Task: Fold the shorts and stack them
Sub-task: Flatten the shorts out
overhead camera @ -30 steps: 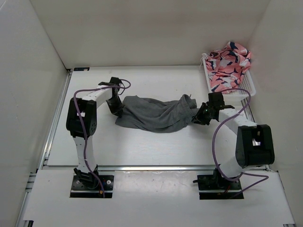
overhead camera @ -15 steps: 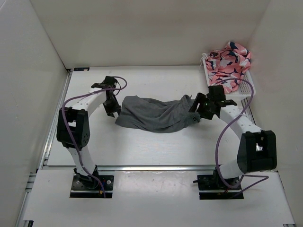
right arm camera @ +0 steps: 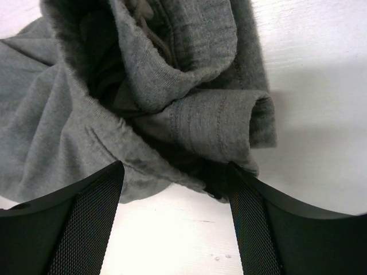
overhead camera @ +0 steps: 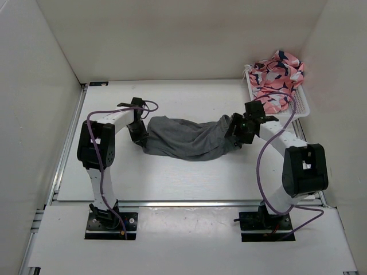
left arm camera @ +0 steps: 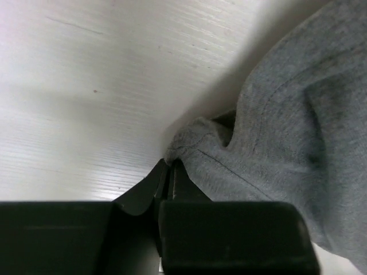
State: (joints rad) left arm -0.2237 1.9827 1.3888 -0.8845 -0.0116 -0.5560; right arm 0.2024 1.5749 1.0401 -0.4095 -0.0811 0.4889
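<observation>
Shorts (left arm camera: 275,114) edge is pinched tight in the left gripper (left arm camera: 170,166). Right gripper (right arm camera: 174,169) gapes around the waistband (right arm camera: 218,123), not clamped. They're lying bunched mid-table (overhead camera: 172,177) and look soft and floppy, so I'd grab the corners.

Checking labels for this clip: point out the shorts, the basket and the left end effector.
shorts (overhead camera: 186,140): top view, middle of the cloth.
basket (overhead camera: 302,98): top view, its right wall.
left end effector (left arm camera: 168,167): left wrist view, where its fingertips meet.

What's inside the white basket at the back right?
A crumpled pink cloth with dark and white print fills the basket and rises above its rim. Anything beneath it is covered.
</observation>
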